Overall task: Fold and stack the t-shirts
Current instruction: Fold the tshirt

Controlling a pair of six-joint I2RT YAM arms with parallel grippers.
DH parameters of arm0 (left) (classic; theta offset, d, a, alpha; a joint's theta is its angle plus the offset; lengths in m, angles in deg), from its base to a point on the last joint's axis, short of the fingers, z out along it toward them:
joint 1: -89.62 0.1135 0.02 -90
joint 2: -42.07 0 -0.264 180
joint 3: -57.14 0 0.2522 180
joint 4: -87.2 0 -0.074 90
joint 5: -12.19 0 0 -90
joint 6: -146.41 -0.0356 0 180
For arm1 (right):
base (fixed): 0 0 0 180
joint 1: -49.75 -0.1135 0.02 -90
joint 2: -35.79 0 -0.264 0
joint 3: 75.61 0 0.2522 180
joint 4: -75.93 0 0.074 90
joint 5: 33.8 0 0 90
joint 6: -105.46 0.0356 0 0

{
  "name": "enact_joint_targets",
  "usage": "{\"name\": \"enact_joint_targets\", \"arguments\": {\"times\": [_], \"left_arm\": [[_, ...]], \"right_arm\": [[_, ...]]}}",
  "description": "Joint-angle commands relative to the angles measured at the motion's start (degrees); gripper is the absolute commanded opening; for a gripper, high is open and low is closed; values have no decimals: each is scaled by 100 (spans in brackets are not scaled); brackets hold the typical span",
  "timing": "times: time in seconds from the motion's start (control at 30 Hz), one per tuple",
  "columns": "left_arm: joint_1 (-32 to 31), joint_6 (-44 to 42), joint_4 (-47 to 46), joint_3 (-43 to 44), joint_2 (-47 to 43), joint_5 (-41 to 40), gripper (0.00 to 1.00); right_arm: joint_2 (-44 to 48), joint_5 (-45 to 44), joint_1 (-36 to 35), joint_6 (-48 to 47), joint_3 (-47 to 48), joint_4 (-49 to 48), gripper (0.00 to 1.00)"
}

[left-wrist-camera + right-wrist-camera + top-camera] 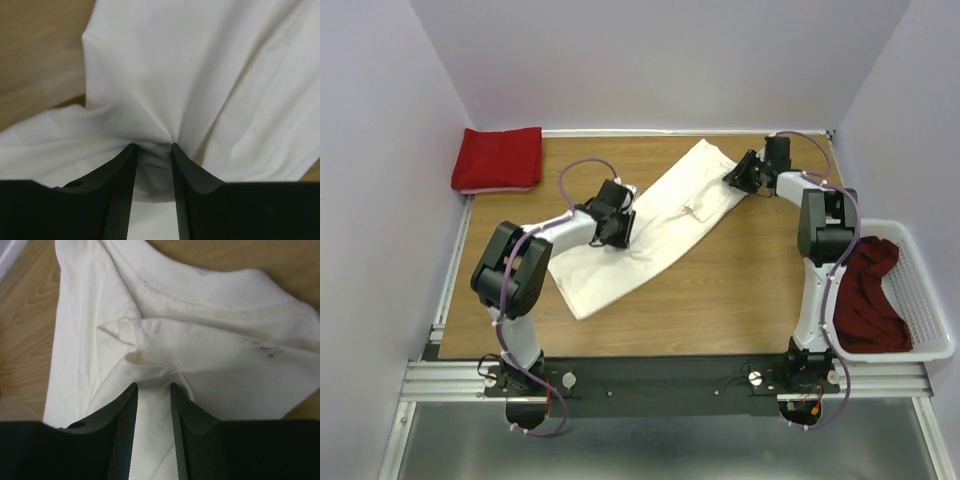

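I count one shirt done. The red shirt (498,158) lies folded into a neat square at the upper left of the top view, on the far corner of the table (750,290).

The cream shirt (650,235) is the one in hand. It lies in the middle of the frame as a long narrow band running from lower left to upper right, so I judge it has been folded lengthwise but not yet across.

The left gripper (152,147) is clamped on a bunch of cream cloth, and creases fan out from between its fingers. In the top view that grip is in the middle of the band's width, about midway along. The right gripper (152,386) is pinching a fold of the same shirt near the collar seam, at the band's upper right end.

The dark red shirt (865,295) sits crumpled in the basket (925,300) at the right edge, untouched as far as I can see.

So I put us at less than halfway. The cream shirt needs its cross folds and a place on the red one. Then the dark red shirt has to come out, get folded and go on top.
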Motion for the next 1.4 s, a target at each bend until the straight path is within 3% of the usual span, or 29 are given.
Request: {"name": "enact_joint_targets", "arguments": {"times": [0.0,0.17,0.43,0.6,0.77,1.0,1.07,1.1,1.23,1.37], "left_arm": [[-452,550,671,-924,-374,1192,42],[-874,990,583,-953,-683,1667,42],[-805,1807,-102,-39,29,2484,44],[-804,2071,11,454,-119,1970,46],[-655,1975,442,332,-1138,762,49],[-295,1703,259,-844,-3236,-773,54],[-251,1615,-39,-1153,-3713,-968,55],[-207,1614,-111,-1398,-4167,-1143,62],[-189,1588,-366,-1917,-5205,-1619,75],[-189,1430,-848,-2524,-6095,-1734,80]], "right_arm": [[-836,696,-26,-426,771,575,40],[-1601,1540,-17,-374,1895,628,41],[-2402,1551,-17,-365,3250,777,41],[-2069,1358,0,-514,3454,848,41],[-673,1208,-8,-769,2471,866,44],[831,1366,-289,-647,372,734,45],[946,1401,-386,-532,-52,585,44],[1008,1375,-473,-419,-402,445,44],[1026,1366,-492,-137,-1062,-65,41],[719,1155,-483,-206,-1109,-110,40]]}}
